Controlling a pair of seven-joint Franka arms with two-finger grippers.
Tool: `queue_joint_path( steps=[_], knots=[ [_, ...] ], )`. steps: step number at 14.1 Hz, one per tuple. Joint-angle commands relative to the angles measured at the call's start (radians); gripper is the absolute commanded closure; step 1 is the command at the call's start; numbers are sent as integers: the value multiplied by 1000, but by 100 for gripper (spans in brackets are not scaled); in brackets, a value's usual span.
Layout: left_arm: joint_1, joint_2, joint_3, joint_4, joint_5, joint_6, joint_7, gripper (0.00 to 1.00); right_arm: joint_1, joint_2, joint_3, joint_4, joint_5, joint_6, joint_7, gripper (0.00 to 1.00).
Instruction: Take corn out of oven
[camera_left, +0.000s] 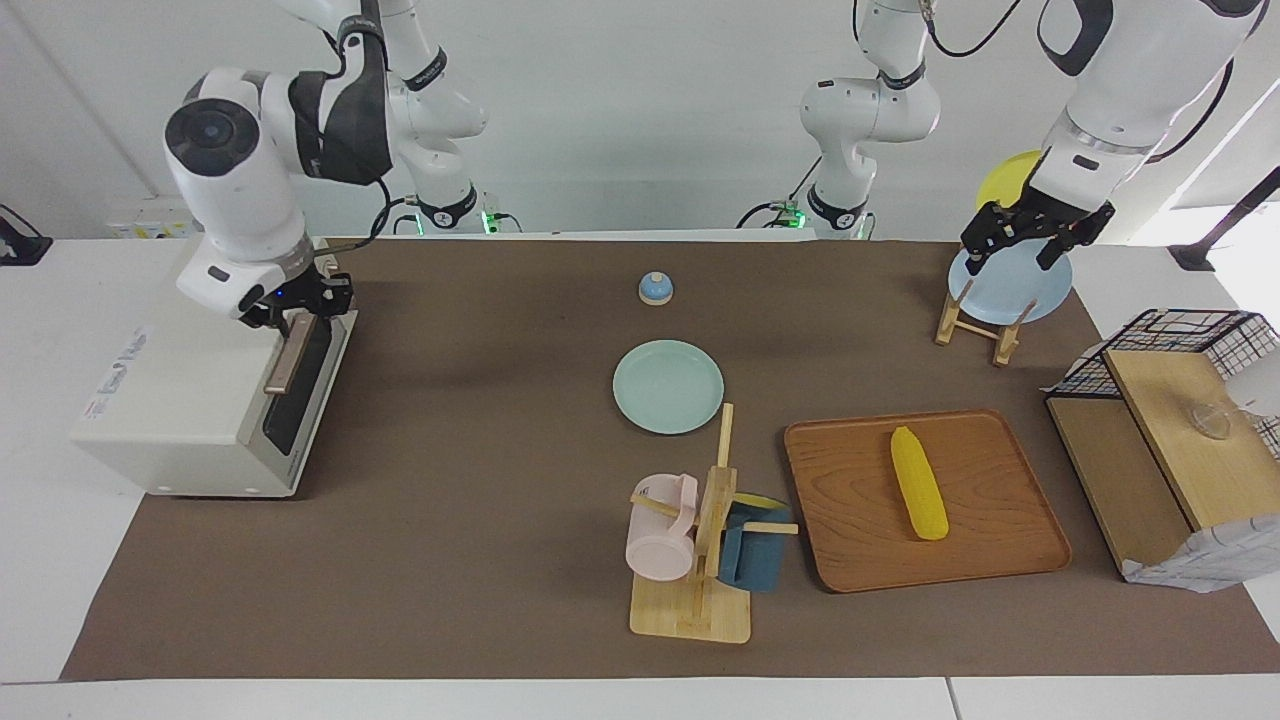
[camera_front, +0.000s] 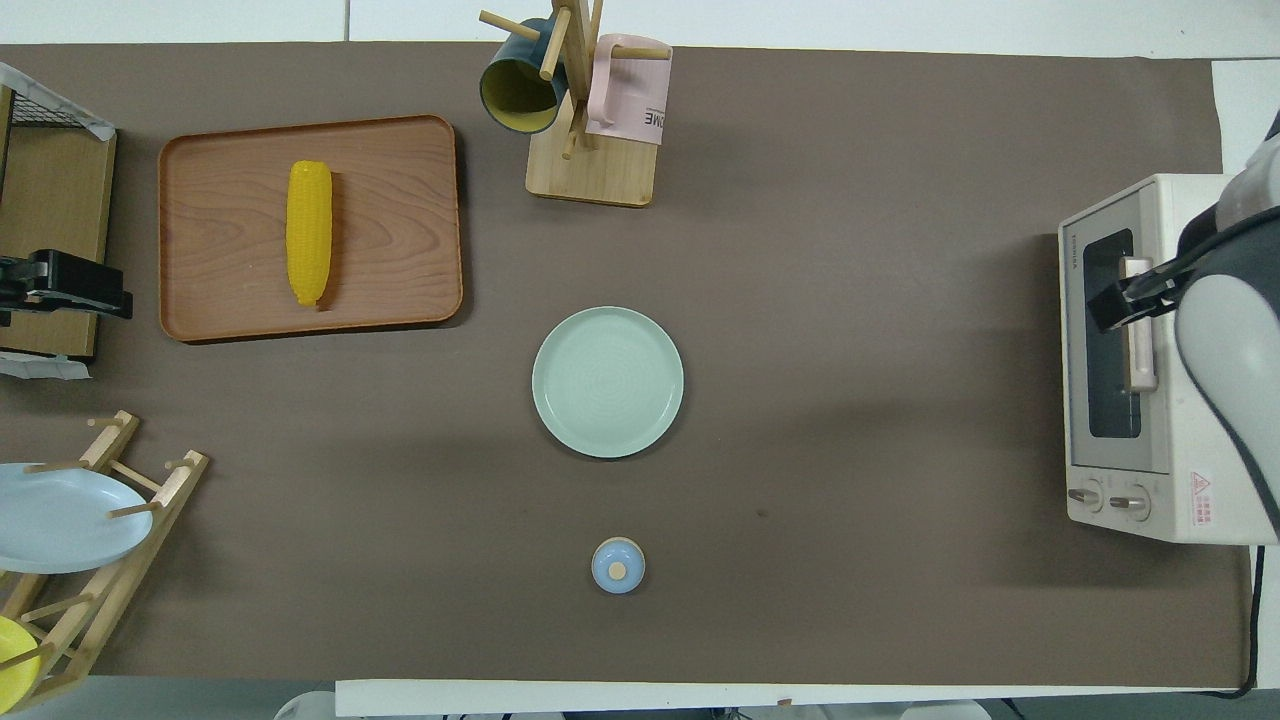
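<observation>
Corn (camera_left: 919, 483) — a bumpy bright yellow cob — lies on the brown wooden tray (camera_left: 1020, 560), already out of the cream-white toaster oven (camera_left: 190, 420). Right gripper (camera_left: 297, 318) is at its tan door handle, grip unclear — likely for closing. Left gripper (camera_left: 1010, 243) waits, fingers spread, near the plate rack (camera_left: 975, 325).

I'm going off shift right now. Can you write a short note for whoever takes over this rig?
Right claw: at the oven door's handle; whether it grips is unclear.
Left claw: open, holding nothing, waiting near the blue plate in the dish rack.
Corn: lying on the wooden tray toward the left arm's end, not in the oven.
Oven: door looks shut, at the right arm's end.
Done: corn is out.
Left: probably only freeing the right claw from the handle.
</observation>
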Motion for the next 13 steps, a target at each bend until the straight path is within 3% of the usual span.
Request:
queue_joint_path(
  steps=[1,5,13],
  knots=[
    [12,2,-2,0,-11,-12,11,0,-19,18,-10,146,77,-124,24,0],
    [9,2,-4,-1,-11,-18,9,0,-30,34,-13,351,89,-254,51,0],
    [6,-7,-12,29,-11,-67,12,0,-35,19,-8,300,88,-227,112,0]
  ],
)
